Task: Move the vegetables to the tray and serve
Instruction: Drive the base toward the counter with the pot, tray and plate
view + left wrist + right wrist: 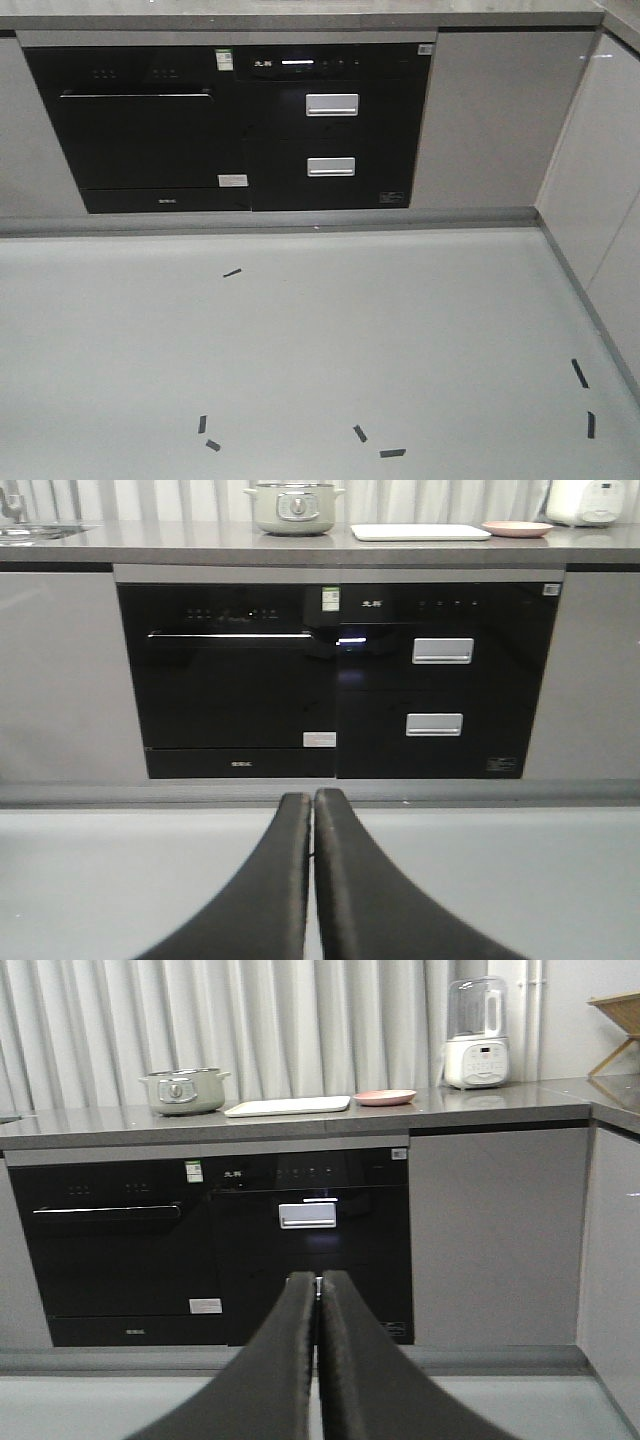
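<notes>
Left gripper (pixel 313 805): jaws pressed together, nothing held. Right gripper (pixel 318 1282): jaws likewise together, empty. The large cream rectangular tray (pixel 288 1106) lies flat on the far grey countertop (pixel 500 1110), between the pale green lidded pot (pixel 183 1090) at left and the round pink plate (pixel 385 1097) just beside it at right.

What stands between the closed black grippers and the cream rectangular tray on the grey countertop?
The black built-in appliances under the countertop do. Open grey floor lies ahead of the left gripper and the right gripper, before the appliances. The cream rectangular tray lies on the countertop between a pale green pot and a round pink plate.
</notes>
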Motion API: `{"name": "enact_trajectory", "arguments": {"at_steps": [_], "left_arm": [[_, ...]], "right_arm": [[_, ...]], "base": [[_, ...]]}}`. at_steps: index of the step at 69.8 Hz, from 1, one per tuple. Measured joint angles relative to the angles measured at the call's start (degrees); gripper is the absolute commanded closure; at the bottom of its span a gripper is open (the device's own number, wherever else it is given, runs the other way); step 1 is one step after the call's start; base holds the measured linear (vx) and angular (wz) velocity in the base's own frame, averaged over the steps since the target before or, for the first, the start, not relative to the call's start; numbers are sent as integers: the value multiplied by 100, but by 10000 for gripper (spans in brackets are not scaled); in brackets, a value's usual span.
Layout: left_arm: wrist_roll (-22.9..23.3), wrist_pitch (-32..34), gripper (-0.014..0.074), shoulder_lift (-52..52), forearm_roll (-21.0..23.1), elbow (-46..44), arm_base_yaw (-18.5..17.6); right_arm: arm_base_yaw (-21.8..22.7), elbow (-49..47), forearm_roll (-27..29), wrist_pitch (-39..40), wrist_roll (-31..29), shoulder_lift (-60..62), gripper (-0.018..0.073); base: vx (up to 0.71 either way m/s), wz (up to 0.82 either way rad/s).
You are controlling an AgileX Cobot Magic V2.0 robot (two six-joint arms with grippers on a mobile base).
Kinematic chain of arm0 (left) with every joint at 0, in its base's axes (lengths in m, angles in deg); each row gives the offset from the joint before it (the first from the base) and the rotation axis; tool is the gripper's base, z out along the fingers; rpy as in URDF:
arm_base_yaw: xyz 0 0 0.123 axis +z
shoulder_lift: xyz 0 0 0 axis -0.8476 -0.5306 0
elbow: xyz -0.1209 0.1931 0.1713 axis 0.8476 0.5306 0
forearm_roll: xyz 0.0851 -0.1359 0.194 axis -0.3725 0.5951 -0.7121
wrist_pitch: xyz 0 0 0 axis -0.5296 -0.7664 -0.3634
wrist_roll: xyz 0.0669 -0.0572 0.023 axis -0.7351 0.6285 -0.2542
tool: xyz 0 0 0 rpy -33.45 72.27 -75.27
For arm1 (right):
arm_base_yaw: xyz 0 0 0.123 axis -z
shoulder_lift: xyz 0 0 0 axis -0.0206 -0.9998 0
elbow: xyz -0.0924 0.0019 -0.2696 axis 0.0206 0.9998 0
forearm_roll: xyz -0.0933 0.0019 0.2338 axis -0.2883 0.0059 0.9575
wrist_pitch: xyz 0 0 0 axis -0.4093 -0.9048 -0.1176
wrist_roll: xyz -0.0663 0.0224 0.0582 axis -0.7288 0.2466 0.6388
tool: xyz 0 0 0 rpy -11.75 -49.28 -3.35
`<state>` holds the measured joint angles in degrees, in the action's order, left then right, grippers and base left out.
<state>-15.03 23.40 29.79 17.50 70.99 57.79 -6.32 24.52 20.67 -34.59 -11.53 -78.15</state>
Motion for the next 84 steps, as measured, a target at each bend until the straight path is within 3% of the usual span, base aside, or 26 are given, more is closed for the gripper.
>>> {"name": "enact_trajectory", "arguments": {"at_steps": [84], "left_arm": [[0,0,602,0,0,0,0]], "right_arm": [[0,0,0,0,0,0,562]], "base": [[11,0]]}}
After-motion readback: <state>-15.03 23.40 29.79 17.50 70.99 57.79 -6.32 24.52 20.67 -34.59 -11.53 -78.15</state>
